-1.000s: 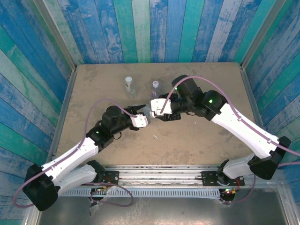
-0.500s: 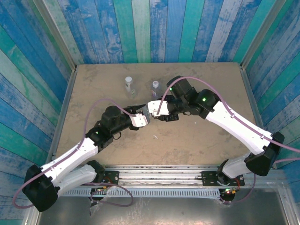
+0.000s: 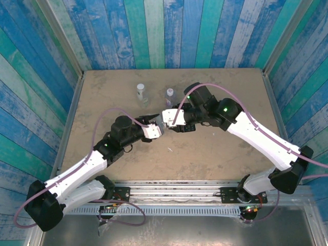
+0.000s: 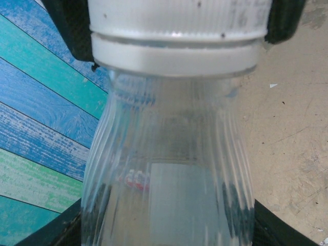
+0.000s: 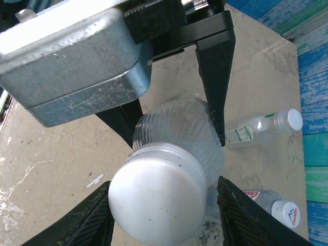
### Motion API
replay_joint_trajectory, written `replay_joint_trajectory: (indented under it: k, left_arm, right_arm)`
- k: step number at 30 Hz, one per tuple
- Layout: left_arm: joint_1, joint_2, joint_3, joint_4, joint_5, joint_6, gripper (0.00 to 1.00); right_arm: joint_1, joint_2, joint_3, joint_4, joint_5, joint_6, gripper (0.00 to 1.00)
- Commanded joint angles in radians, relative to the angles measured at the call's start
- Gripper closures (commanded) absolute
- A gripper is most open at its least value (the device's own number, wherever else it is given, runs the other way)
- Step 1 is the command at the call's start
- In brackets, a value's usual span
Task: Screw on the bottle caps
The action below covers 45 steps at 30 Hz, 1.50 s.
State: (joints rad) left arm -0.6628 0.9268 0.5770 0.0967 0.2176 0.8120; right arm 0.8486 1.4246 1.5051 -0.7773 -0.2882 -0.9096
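Note:
My left gripper (image 3: pixel 157 128) is shut on a nearly plain clear ribbed bottle (image 4: pixel 169 169), tilted above the table with its neck toward the right arm. Its black fingers (image 5: pixel 216 77) clamp the bottle's body. A white bottle cap (image 5: pixel 156 197) sits on that bottle's neck. My right gripper (image 5: pixel 166 218) stands open around the cap: its left pad (image 5: pixel 89 220) touches the cap's rim, while the right pad (image 5: pixel 246 218) is a little apart from it. In the top view the right gripper (image 3: pixel 166 121) meets the left one mid-table.
Two more small bottles stand at the back of the tan table (image 3: pixel 220 148), each with a white cap on: one with a green label (image 3: pixel 140 91) and one with a purplish label (image 3: pixel 169 94). A small white scrap (image 3: pixel 169 149) lies in front of the grippers.
The right arm has barely moved, its gripper closing a little at the bottle's capped end. The left arm has kept still with the bottle.

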Motion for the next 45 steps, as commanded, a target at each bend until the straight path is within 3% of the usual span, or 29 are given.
replay_joint_trajectory:
  k: [1, 9, 12, 22, 25, 30, 35, 39, 45]
  left_arm:
    - [0.000, 0.001, 0.000, 0.014, 0.002, -0.006, 0.45]
    - [-0.001, 0.006, 0.004, 0.026, -0.026, -0.009, 0.45]
    - [-0.001, 0.014, -0.007, 0.079, -0.073, -0.022, 0.46]
    - [-0.001, 0.068, 0.001, 0.135, -0.147, 0.017, 0.45]
    - [-0.001, 0.069, 0.000, 0.138, -0.130, 0.016, 0.45]
    - [0.001, 0.055, 0.003, 0.117, -0.092, -0.001, 0.45]
    - [0.000, 0.040, 0.000, 0.091, -0.052, -0.011, 0.45]
    - [0.001, 0.036, -0.001, 0.071, 0.000, -0.015, 0.45]
    - [0.000, 0.032, 0.006, 0.049, 0.026, -0.022, 0.45]
  right_arm:
    - [0.003, -0.014, -0.014, 0.016, -0.015, 0.022, 0.50]
    - [0.003, -0.013, -0.018, 0.036, -0.041, 0.130, 0.64]
    - [0.002, -0.011, -0.023, 0.086, -0.023, 0.319, 0.67]
    - [0.002, 0.014, -0.055, 0.174, 0.088, 1.169, 0.76]
    - [0.006, -0.003, -0.080, 0.175, -0.030, 1.072, 0.61]
    - [0.003, -0.099, -0.148, 0.128, 0.054, 0.817, 0.43]
    - [0.001, -0.157, -0.140, 0.031, 0.133, 0.485, 0.34]
    - [0.001, -0.166, -0.123, 0.017, 0.111, 0.259, 0.29]
    - [0.001, -0.088, -0.011, -0.077, 0.027, 0.099, 0.28]
